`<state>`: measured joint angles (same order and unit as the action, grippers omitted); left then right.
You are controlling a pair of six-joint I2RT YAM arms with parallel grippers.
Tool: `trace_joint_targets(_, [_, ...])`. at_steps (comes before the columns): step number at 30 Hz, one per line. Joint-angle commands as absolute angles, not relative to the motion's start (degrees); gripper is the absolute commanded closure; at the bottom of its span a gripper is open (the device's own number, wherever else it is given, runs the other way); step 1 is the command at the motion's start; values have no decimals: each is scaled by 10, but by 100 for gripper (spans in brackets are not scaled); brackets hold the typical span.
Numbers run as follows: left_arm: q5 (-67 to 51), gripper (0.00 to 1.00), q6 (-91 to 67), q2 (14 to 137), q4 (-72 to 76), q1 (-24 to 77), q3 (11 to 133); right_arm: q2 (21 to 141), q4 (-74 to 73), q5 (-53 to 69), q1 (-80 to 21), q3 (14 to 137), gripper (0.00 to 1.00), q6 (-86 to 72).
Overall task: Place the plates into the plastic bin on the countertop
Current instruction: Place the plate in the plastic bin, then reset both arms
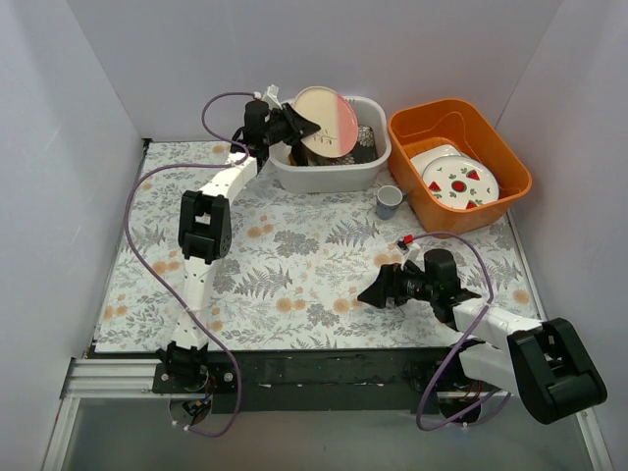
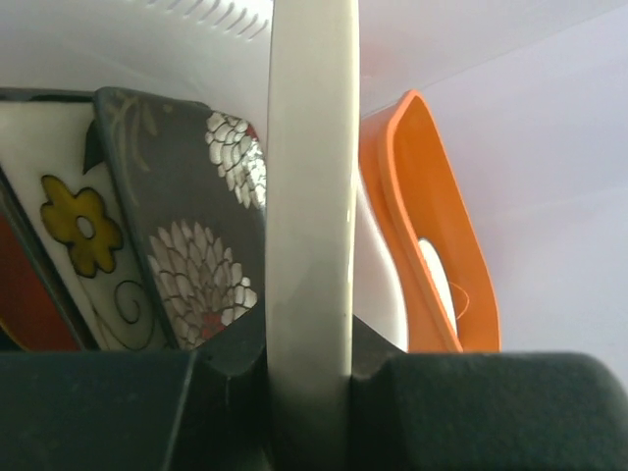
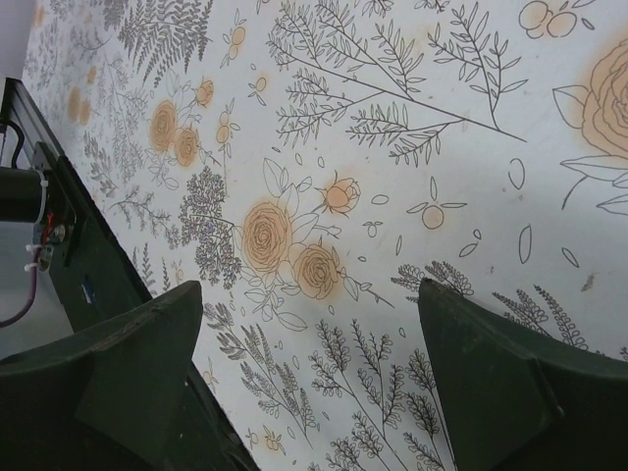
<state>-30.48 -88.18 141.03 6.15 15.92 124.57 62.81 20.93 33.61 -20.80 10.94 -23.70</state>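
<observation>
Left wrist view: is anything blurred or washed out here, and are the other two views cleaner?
Left wrist: the pink plate's edge is so close it blurs, and the plastic bin wall above is washed out; the black white-flowered square plate is fairly sharp. Right wrist: the countertop print is crisp, the jaws dark and soft. Top external: even light, faint shadows, no glare.

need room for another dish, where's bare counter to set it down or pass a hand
Bare: the countertop middle, between the left arm and the open right gripper, in front of the plastic bin; also the strip left of that arm. Crowded: back right, where a cup sits between bin and orange tub.
</observation>
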Motion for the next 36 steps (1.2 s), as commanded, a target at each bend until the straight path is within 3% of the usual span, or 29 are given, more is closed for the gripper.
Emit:
trace_joint_targets(1, [-310, 91, -882, 1409, 95, 161, 1287, 670, 201, 348, -209, 125, 2, -223])
trace_joint_targets(8, [-306, 87, -859, 1436, 50, 161, 1305, 704, 230, 374, -210, 135, 2, -223])
trace_joint_targets(15, [-272, 27, -820, 1403, -19, 162, 1277, 708, 236, 376, -209, 133, 2, -223])
trace_joint_targets(17, [-244, 3, -804, 1388, -45, 160, 1276, 704, 233, 378, -209, 131, 2, -224])
trace_joint_targets(27, [-96, 2, -724, 1274, -138, 160, 1240, 661, 210, 367, -208, 121, 2, -223])
trace_joint_targets(36, [-67, 2, -690, 1132, -125, 160, 1076, 648, 171, 344, -209, 150, 2, -206])
